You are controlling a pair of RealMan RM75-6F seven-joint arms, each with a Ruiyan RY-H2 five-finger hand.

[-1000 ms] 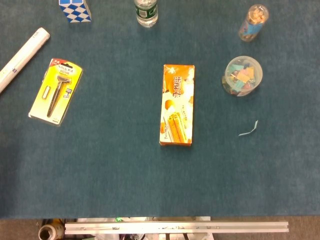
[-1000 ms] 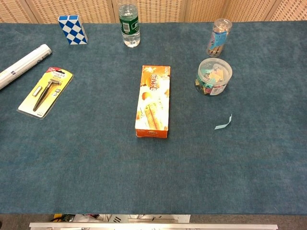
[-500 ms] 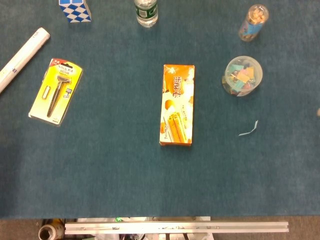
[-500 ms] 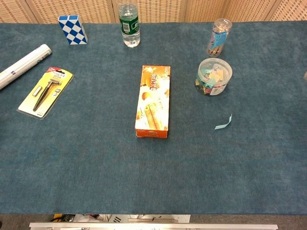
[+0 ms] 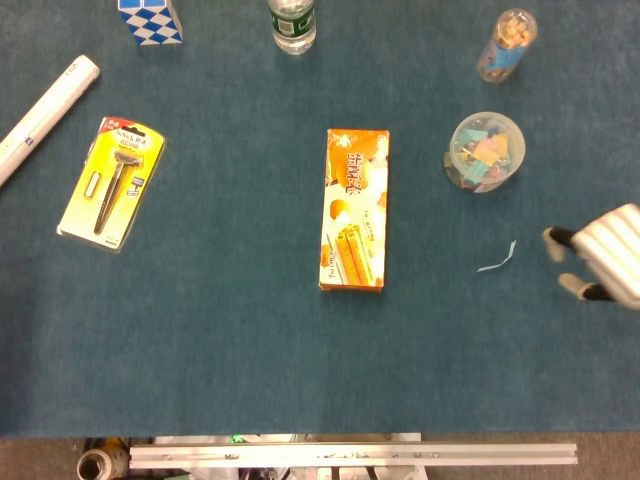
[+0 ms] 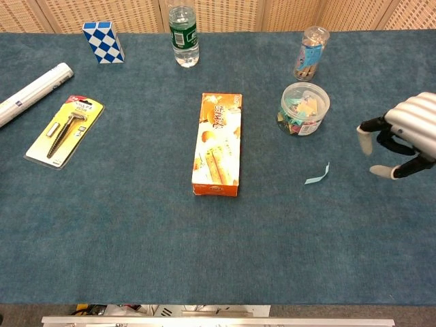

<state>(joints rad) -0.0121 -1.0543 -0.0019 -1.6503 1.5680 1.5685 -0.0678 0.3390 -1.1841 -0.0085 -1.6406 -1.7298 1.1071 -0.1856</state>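
right hand (image 6: pixel 402 139) at the right edge, fingers apart, holding nothing. paper scrap (image 6: pixel 317 175) lies just left of it, nearer than the clip tub (image 6: pixel 304 108). risk: thin scrap slides on the cloth; a wide sweep could knock the tub. left hand unseen.

Orange snack box (image 5: pixel 354 210) mid-table; razor pack (image 5: pixel 111 182), paper roll (image 5: pixel 45 113) left; checkered cube (image 5: pixel 151 19), bottle (image 5: pixel 292 24) behind.

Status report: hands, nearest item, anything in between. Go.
Right hand open, holding nothing; left hand not in view. Nearest: paper scrap, flat on the table, untouched. Nothing between them; clip tub stands beyond.
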